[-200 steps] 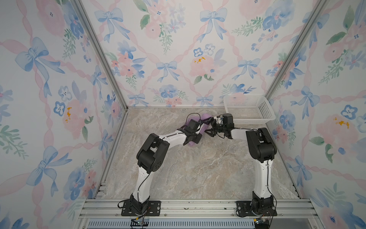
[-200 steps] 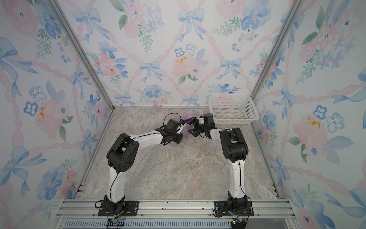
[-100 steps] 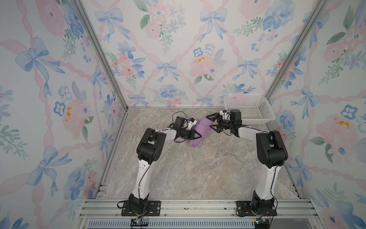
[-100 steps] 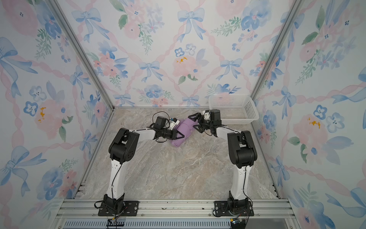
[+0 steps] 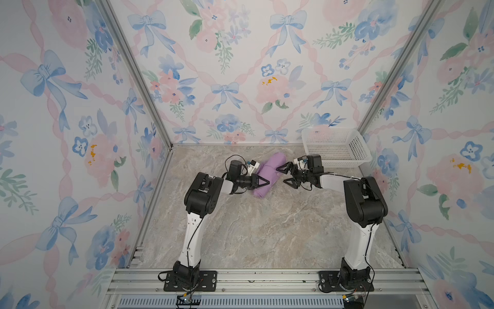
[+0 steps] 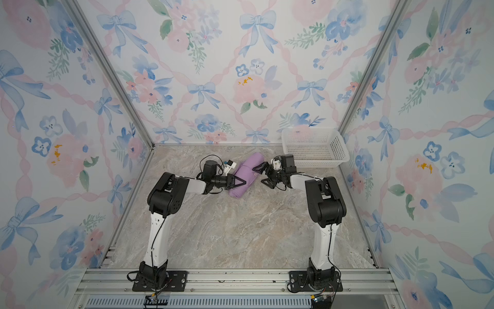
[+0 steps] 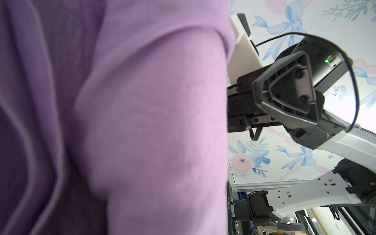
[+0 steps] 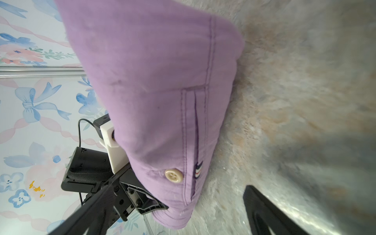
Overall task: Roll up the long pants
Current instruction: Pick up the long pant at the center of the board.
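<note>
Left gripper [image 5: 264, 182]: jaws nearly together, pinched on the pants [image 5: 268, 174]. In both top views its dark finger lies across the near half of the roll. The right wrist view shows a left finger [image 8: 148, 203] lying over the outside of the roll near its end.

Pants: rolled into a tight lilac bundle, sitting between the two grippers. From the left gripper the roll runs forward and away, slanting toward the back wall. A short end sticks out behind the fingers toward the arm bases. The left wrist view is mostly filled with fabric [image 7: 152, 122], right against the lens. In the right wrist view the roll's [image 8: 152, 81] long side meets the table [image 5: 254, 227]. Whether any part is lifted, cannot tell.

Outer layer, seen from the right wrist: a pale button [image 8: 174, 175] and, just beside it, a small striped tab [image 8: 197, 169] on a seam. Both are at the end nearest the left gripper.

Right gripper [image 5: 285, 176]: jaws spread wide, nothing between them. The opening faces the side of the roll, opposite the left gripper. In a top view [image 6: 263, 175] the far fingertip overlaps the roll's edge; contact cannot be told. The near finger [image 8: 264, 215] is clear of the fabric, over bare table. From the left wrist, one right finger [image 7: 289, 95] shows just past the roll.

Basket [image 5: 357, 145]: white, mesh-walled, behind the right gripper's wrist, near it, against the back wall.
</note>
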You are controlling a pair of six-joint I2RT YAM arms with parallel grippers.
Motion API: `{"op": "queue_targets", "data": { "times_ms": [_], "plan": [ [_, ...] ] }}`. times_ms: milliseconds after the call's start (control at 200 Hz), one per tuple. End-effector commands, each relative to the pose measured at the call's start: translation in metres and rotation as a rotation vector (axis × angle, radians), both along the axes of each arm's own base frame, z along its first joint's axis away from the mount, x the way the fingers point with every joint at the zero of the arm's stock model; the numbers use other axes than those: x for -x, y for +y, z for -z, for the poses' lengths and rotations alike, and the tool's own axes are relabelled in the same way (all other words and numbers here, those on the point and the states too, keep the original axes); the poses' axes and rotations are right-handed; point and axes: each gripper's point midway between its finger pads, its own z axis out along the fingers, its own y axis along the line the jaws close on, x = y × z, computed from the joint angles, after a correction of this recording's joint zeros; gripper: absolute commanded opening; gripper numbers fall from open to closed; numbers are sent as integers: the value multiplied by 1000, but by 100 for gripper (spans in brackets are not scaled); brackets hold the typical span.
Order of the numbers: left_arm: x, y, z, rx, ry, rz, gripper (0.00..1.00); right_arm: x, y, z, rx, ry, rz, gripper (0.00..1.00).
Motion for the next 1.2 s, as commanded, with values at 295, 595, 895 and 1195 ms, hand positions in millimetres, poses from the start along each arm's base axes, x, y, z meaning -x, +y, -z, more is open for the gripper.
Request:
{"op": "queue_targets", "data": {
  "times_ms": [295, 595, 895, 1195],
  "plan": [
    [7, 10, -19, 217, 136, -30, 0, -17, 58, 14, -52, 4, -53, 98],
    [5, 15, -36, 359, 154, -28, 0, -18, 65, 27, -33, 18, -60, 98],
    [19, 13, -38, 349, 146, 13, 0, -43, 96, 42, -75, 32, -82, 47],
    [-10, 31, -91, 329, 13, -35, 98, -78, 50, -42, -246, -65, -10, 0]
  ]
}}
